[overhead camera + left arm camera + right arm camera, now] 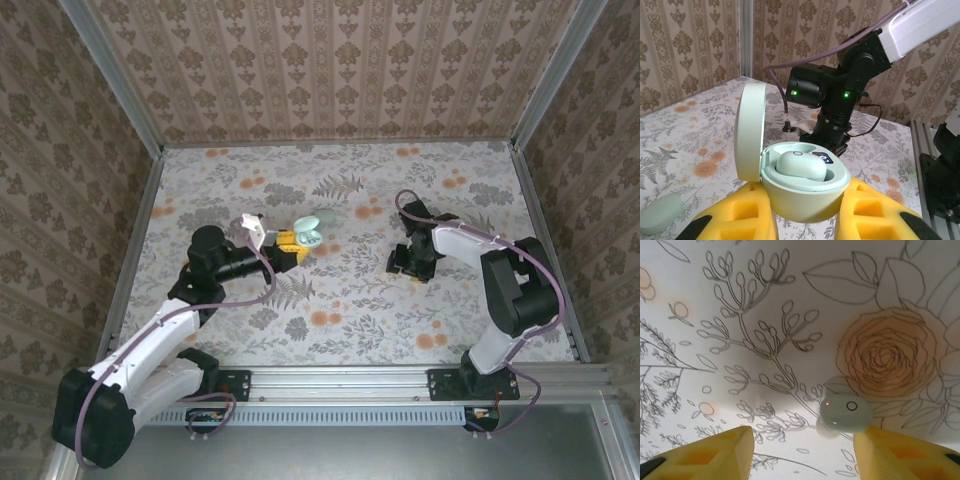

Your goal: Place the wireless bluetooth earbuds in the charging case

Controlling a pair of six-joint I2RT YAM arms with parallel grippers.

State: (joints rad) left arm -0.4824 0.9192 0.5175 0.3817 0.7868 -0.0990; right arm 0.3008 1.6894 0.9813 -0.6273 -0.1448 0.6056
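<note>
- Left jaws are clenched on the charging case [805,200], with a yellow finger [735,222] pressed to each side of its lower shell.
- Case lid [750,132] is open and stands upright on the left of the shell in the left wrist view.
- One earbud [801,166] sits in the case well. A small dark patch with light marks lies just behind it.
- The second earbud [846,413] lies on the desk [765,300], touching the edge of a printed orange rose [885,357], and shows a small red light.
- Right jaws are released. Their yellow fingers [715,455] stand spread to either side of that earbud without touching it, and it lies nearer the right-hand one.
- Top view: the case [308,237] is left of desk centre, and the right arm [500,270] bends down well apart to its right.
- Left wrist view: the right arm's black wrist [850,75], with two green lights, stands directly behind the case.
- A pale mint oval piece [660,215] lies on the desk beside the left finger, apart from the case. I cannot tell what it is.
</note>
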